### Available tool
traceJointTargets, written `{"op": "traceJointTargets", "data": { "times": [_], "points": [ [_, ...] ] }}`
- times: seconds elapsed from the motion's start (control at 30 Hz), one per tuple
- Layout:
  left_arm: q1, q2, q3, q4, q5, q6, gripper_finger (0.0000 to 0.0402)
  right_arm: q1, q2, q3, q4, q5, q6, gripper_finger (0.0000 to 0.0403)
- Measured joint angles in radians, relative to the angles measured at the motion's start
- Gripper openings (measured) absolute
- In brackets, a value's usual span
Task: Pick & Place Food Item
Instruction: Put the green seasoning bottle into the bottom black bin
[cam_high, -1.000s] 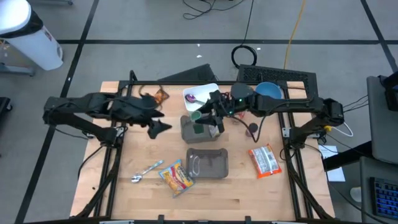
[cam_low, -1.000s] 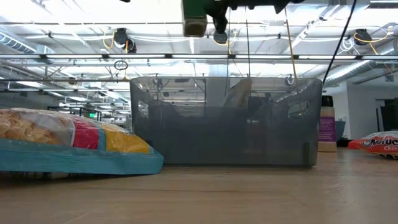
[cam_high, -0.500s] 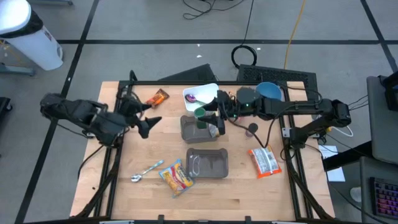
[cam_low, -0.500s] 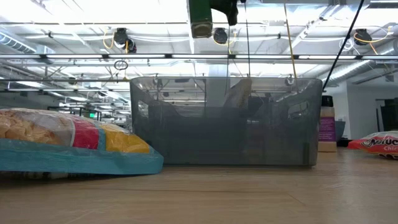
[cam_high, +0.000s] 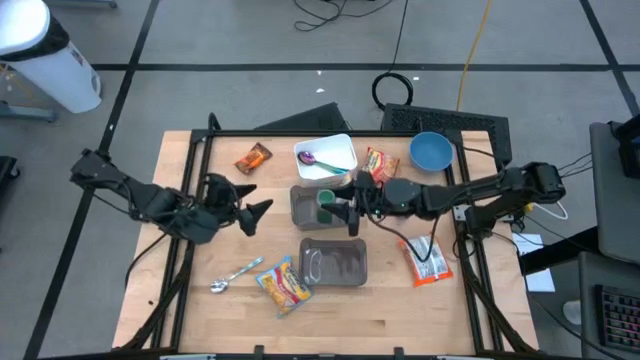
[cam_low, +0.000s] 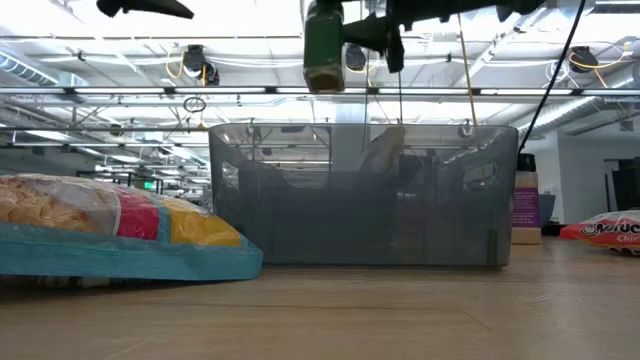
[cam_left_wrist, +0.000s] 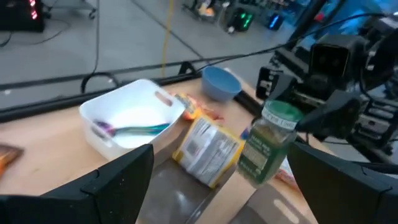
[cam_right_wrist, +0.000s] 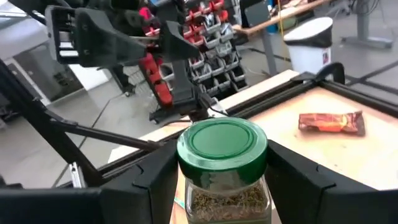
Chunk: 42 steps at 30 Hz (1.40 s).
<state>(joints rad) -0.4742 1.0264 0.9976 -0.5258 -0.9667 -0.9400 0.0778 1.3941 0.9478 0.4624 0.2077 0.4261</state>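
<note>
On the left side of the wooden tabletop (cam_high: 200, 300), the left tool (cam_high: 252, 214) hangs with its two dark fingers spread wide and nothing between them. Near the front edge lies a metal spoon (cam_high: 235, 275), and just beside it to the right a colourful snack bag with a teal edge (cam_high: 283, 284). Toward the back sits a small orange-brown wrapped bar (cam_high: 253, 157).

In the middle, a white rectangular tub (cam_high: 326, 157) holds a teal-handled utensil (cam_high: 313, 158) with a purple end. In front of it stands a grey translucent bin (cam_high: 305, 208) with a boxed packet lying tilted inside it, and nearer the front a second grey translucent bin (cam_high: 334, 262).

The right tool (cam_high: 336, 209) is clamped on a glass spice jar with a green lid (cam_high: 325, 205), one finger on each side of the glass just below the lid. The jar is held in the air over the rear grey bin, clear of it; in the low view the jar (cam_low: 323, 45) hangs well above the rim of the front bin (cam_low: 363, 195). In the left wrist view the jar (cam_left_wrist: 267, 143) is tilted slightly, close to the packet in the bin.

Further right, a red-and-yellow snack packet (cam_high: 379, 161) lies beside a round blue bowl (cam_high: 430, 151) at the back. A red-and-white wrapped packet (cam_high: 425, 258) lies toward the front right, partly under the right arm's cable.
</note>
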Motion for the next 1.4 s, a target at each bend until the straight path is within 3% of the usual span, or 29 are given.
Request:
{"op": "traceJointTargets", "data": {
  "times": [0.1, 0.33, 0.5, 0.8, 1.03, 1.13, 1.4],
  "points": [
    [0.008, 0.000, -0.036, 0.069, 0.038, 0.069, 0.0379, 0.025, -0.002, 0.000, 0.012, 0.056, -0.012, 0.0195],
    [0.070, 0.000, -0.050, 0.030, 0.229, 0.228, 0.0379, 0.042, -0.001, 0.001, 0.058, 0.136, -0.019, 0.0195],
    [0.127, 0.000, -0.050, 0.059, 0.297, 0.240, 0.0379, 0.042, 0.000, 0.001, 0.088, 0.166, -0.044, 0.0195],
    [0.278, 0.021, -0.050, -0.007, 0.619, 0.365, 0.0379, 0.055, 0.062, 0.039, 0.132, 0.217, -0.051, 0.0195],
    [0.330, -0.007, -0.052, -0.067, 0.671, 0.385, 0.0378, 0.104, 0.135, 0.082, 0.130, 0.249, -0.029, 0.0195],
    [0.323, -0.058, -0.081, -0.005, 0.698, 0.382, 0.0378, 0.132, 0.137, 0.084, 0.131, 0.284, -0.022, 0.0195],
    [0.314, -0.209, -0.338, 0.336, 0.810, 0.258, 0.0378, 0.180, 0.137, 0.084, 0.108, 0.319, 0.001, 0.0195]
  ]
}}
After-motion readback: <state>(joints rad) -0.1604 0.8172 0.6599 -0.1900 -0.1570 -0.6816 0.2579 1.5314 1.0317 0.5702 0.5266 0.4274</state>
